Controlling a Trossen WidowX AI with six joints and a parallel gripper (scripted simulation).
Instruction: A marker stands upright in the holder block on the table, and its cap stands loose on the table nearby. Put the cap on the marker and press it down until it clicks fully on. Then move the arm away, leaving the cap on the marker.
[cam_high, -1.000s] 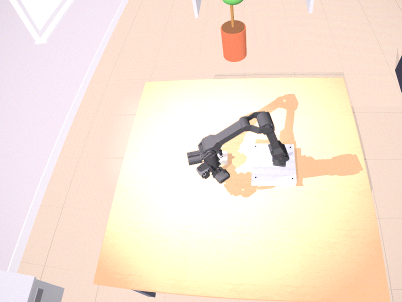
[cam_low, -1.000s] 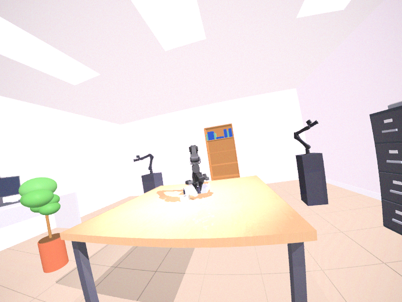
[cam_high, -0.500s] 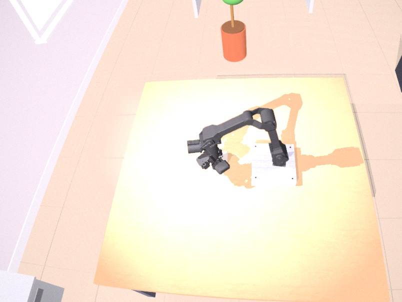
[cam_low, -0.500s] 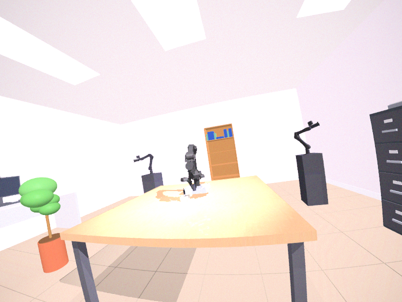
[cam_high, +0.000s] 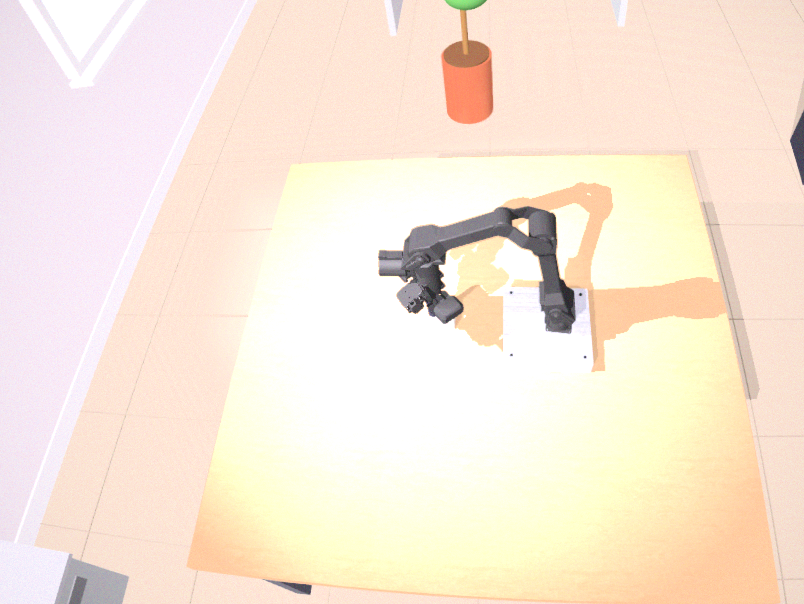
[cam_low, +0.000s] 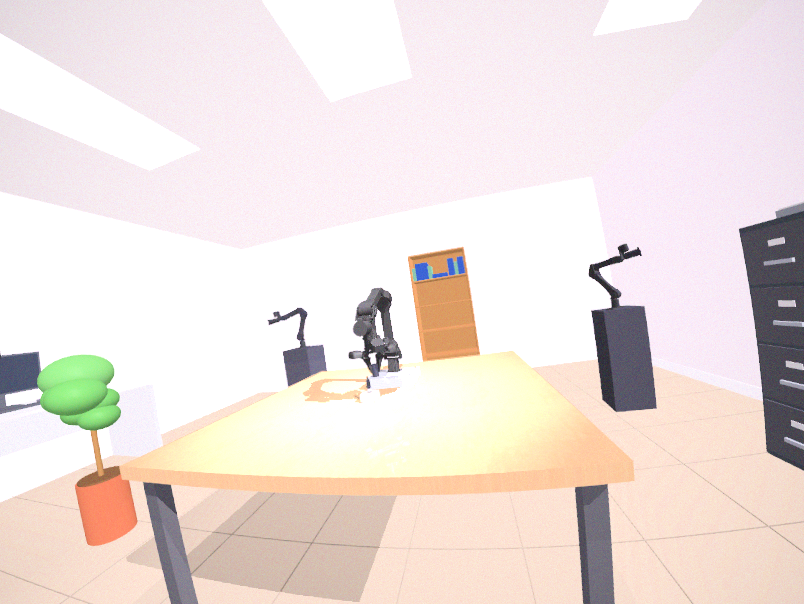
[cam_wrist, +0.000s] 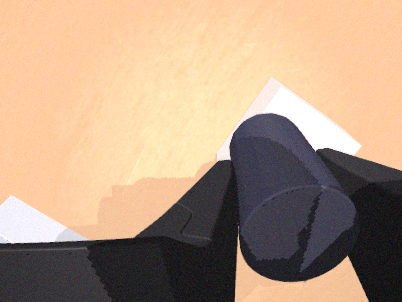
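The dark blue cap (cam_wrist: 295, 205) is pinched between the two black fingers in the wrist view. My gripper (cam_high: 431, 311) (cam_low: 374, 370) (cam_wrist: 273, 167) is shut on it and holds it above the table. A white block (cam_wrist: 322, 125), which looks like the holder, shows behind and below the cap in the wrist view. In the exterior view a small washed-out white shape (cam_low: 369, 393) sits on the table below the gripper. The marker cannot be made out; the cap and the fingers may hide it. In the top view the gripper covers the block.
The pale base plate (cam_high: 545, 347) of the arm lies on the table (cam_high: 389, 455), right of the gripper in the top view. Another pale surface (cam_wrist: 30, 225) shows at the left of the wrist view. Arm shadows fall on the table. A potted plant (cam_high: 468, 87) (cam_low: 107, 510) stands beyond the table.
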